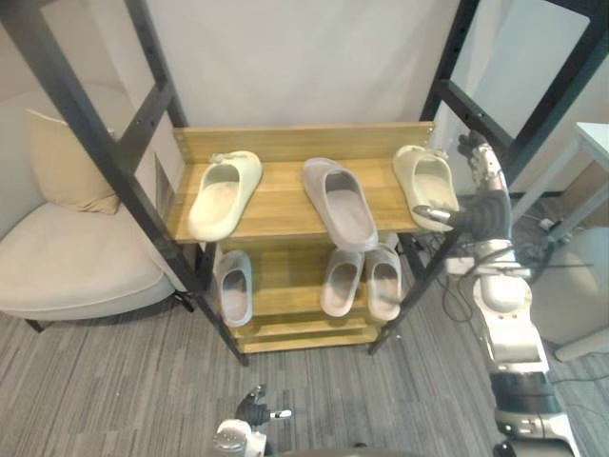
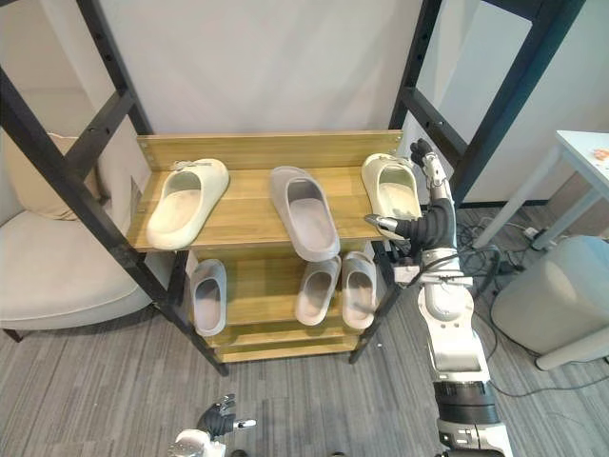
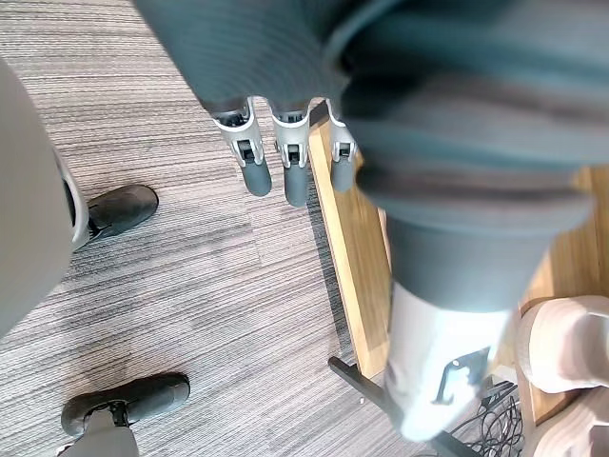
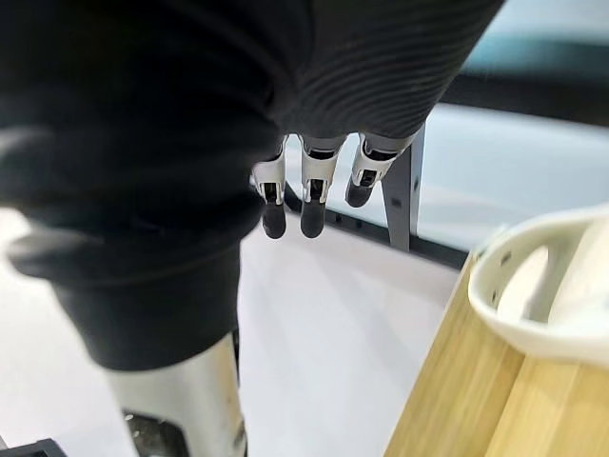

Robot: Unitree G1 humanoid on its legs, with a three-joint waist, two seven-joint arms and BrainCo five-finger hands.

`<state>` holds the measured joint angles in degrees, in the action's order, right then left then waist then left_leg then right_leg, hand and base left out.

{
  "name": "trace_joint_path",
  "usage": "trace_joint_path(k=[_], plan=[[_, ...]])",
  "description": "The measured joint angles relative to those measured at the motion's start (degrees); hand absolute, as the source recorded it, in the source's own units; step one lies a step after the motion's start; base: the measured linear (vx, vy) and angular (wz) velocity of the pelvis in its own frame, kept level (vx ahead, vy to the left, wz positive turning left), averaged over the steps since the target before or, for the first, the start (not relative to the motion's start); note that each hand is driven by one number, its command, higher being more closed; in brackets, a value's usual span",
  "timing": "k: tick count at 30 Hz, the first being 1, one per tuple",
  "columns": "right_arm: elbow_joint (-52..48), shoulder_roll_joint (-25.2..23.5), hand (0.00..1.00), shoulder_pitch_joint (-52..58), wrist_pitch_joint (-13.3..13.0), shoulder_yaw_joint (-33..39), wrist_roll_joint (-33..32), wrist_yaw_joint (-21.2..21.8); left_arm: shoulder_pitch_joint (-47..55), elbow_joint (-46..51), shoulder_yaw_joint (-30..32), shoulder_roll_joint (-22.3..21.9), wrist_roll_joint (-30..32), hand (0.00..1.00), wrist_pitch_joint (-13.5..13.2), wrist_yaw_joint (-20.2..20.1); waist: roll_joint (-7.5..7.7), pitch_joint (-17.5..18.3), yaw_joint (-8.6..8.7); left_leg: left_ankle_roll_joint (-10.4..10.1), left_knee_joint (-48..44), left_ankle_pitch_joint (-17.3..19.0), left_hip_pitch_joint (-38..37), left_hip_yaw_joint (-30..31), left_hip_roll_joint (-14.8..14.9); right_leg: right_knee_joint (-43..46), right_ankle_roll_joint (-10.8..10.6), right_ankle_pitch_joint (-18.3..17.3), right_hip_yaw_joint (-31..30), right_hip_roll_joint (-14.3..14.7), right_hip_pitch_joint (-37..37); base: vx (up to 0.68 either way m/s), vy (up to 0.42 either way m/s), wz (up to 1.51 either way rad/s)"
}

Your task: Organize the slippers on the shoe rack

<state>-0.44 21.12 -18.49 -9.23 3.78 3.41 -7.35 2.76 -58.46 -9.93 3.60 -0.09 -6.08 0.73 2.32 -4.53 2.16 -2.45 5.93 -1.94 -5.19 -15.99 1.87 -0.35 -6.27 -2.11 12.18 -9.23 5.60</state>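
Note:
The wooden shoe rack (image 1: 285, 143) has at least three shelves in a black frame. On the top shelf lie a cream slipper (image 1: 224, 193) at the left, a grey slipper (image 1: 340, 202) in the middle and a second cream slipper (image 1: 425, 184) at the right. Below lie one grey slipper (image 1: 234, 286) and a greyish pair (image 1: 341, 280) (image 1: 383, 281). My right hand (image 1: 487, 186) is raised just right of the right cream slipper (image 4: 542, 295), fingers (image 4: 304, 195) straight, thumb by the slipper's near end. My left hand (image 1: 255, 405) hangs low over the carpet, its fingers (image 3: 285, 171) relaxed and holding nothing.
A beige armchair (image 1: 67, 257) with a cushion stands left of the rack. At the right are a grey bin (image 2: 552, 305) and a white table (image 2: 585, 152). Black frame posts (image 1: 114, 152) slant across both sides of the rack.

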Motion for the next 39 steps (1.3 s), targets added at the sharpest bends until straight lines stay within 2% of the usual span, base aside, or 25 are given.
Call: trace_joint_path(k=[5, 12, 19, 32, 33, 39], plan=[[8.1, 2.3, 0.0, -6.0, 0.8, -2.2, -1.4, 0.1, -0.1, 0.6, 0.0, 0.0, 0.0, 0.0, 0.0, 0.0, 0.06, 0.0, -1.22, 0.1, 0.0, -0.5, 1.0, 1.4, -0.1, -0.7, 0.2, 0.3, 1.6, 0.0, 0.1, -0.01, -0.016, 0.15], [19.4, 2.5, 0.0, -14.4, 2.0, -5.4, -2.3, 1.2, -0.4, 1.0, 0.0, 0.0, -0.1, 0.0, 0.0, 0.0, -0.08, -0.7, -2.28, 0.0, 0.1, -0.8, 1.3, 2.5, -0.1, -1.9, 0.5, 0.7, 3.0, 0.2, 1.2, -0.01, -0.009, 0.08], [24.0, 2.4, 0.0, -18.0, 3.0, -6.5, -2.2, 1.7, -1.4, 1.2, 0.0, 0.0, -0.8, 0.0, -0.4, 0.0, -0.22, -2.8, -2.41, -0.1, 0.4, -1.0, 1.7, 4.0, -0.2, -2.2, 0.5, 0.7, 4.6, 0.2, 1.7, -0.02, -0.005, 0.1], [30.8, 1.4, 0.0, -22.8, 4.9, -6.8, 0.6, 1.9, -1.4, 2.4, 0.0, 0.1, -2.4, 0.0, -0.4, 0.1, -0.07, -4.1, -2.7, -0.1, 0.4, -1.2, 2.3, 4.1, -0.2, -2.7, 0.5, 0.8, 5.0, 0.2, 1.6, -0.01, -0.001, 0.02], [30.8, 1.4, 1.0, -23.2, 5.2, -6.9, 0.7, 2.0, -1.4, 2.6, 0.0, 0.1, -2.5, 0.0, -0.4, 0.1, -0.1, -4.3, -2.7, -0.1, 0.4, -1.1, 2.3, 4.0, -0.2, -2.7, 0.5, 0.8, 4.9, 0.2, 1.6, -0.05, 0.006, -0.05], [32.6, 1.4, 1.0, -26.4, 5.2, -8.6, 0.9, 2.8, -1.6, 3.2, 0.0, 0.2, -3.6, 0.0, -0.4, 0.1, 0.01, -5.5, -2.74, -0.1, 0.4, -1.1, 2.5, 3.4, -0.2, -2.9, 0.5, 1.1, 4.3, 0.2, 1.1, -0.03, 0.004, -0.05]])
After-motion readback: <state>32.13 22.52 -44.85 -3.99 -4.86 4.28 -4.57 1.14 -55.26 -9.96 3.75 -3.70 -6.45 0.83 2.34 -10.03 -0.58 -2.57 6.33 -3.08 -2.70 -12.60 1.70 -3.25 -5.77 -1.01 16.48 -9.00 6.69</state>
